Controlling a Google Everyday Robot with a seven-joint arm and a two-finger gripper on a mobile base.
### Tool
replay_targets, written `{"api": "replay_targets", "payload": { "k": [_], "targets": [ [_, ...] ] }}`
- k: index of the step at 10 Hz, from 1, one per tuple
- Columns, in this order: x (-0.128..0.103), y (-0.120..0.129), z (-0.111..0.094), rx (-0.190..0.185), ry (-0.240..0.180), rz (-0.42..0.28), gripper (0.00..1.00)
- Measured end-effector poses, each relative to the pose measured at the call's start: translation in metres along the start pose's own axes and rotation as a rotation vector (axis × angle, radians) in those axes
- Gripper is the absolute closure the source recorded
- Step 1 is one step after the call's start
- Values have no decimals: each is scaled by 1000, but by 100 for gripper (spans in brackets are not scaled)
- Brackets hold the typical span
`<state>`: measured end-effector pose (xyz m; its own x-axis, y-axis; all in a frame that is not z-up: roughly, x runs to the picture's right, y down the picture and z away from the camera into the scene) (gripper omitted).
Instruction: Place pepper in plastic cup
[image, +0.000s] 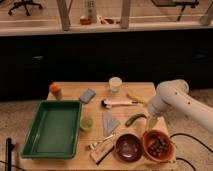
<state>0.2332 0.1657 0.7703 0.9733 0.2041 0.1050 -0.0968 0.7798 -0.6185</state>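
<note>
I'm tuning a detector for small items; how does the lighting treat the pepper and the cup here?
Camera view: warm light falls on the table, the cabinets behind are dark; the pepper reads dark against the wood, just left of the tool; the plastic cup is pale, low in contrast beside the green tray.

a light wooden surface (70, 89) carries a green rectangular plastic tray (52, 127) on its left, with a short translucent light-green plastic cup (87, 123) just beside the tray's right edge. an orange-topped jar (55, 90), a white cup (115, 83) and a thin yellow stick (136, 98) lie further back. a curved dark-green pepper (135, 119) lies right of centre. a dark purple bowl (128, 148) sits beside an orange bowl (170, 150) in front. the gripper (151, 123) hangs just right of the pepper, fingers apart.
</note>
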Motion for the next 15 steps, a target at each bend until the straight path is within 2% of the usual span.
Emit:
{"api": "replay_targets", "payload": {
  "k": [4,8,15],
  "targets": [
    [-4,-9,9,-4,9,-115,20],
    [-2,-19,28,-2,44,-218,20],
    [-7,-39,65,-45,21,-320,20]
  ]
}}
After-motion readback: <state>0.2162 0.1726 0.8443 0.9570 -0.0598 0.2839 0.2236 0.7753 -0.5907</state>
